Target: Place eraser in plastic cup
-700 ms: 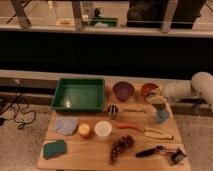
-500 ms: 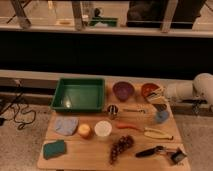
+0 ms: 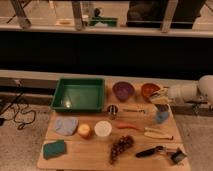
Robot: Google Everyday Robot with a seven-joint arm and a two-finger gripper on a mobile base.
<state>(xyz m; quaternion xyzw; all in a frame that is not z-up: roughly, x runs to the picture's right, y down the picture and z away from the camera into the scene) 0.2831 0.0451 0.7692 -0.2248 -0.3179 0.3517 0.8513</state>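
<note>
The small blue-grey plastic cup [image 3: 161, 116] stands upright near the right edge of the wooden table [image 3: 95, 159]. My gripper [image 3: 160, 99] hangs just above and slightly behind the cup, in front of the orange bowl [image 3: 148, 89]. The pale arm [image 3: 192, 91] comes in from the right. No eraser shows on the table, and I cannot tell whether the gripper holds one.
A green tray [image 3: 79, 94] sits back left, with a purple bowl [image 3: 123, 90] beside it. A steel cup [image 3: 112, 109], a white tub [image 3: 103, 128], an orange fruit [image 3: 84, 131], a grey cloth [image 3: 66, 124], a green sponge [image 3: 54, 149], grapes [image 3: 121, 146] and long utensils [image 3: 150, 132] fill the table.
My gripper has moved a little to the right, from over the orange bowl towards the plastic cup. The objects on the table have not moved.
</note>
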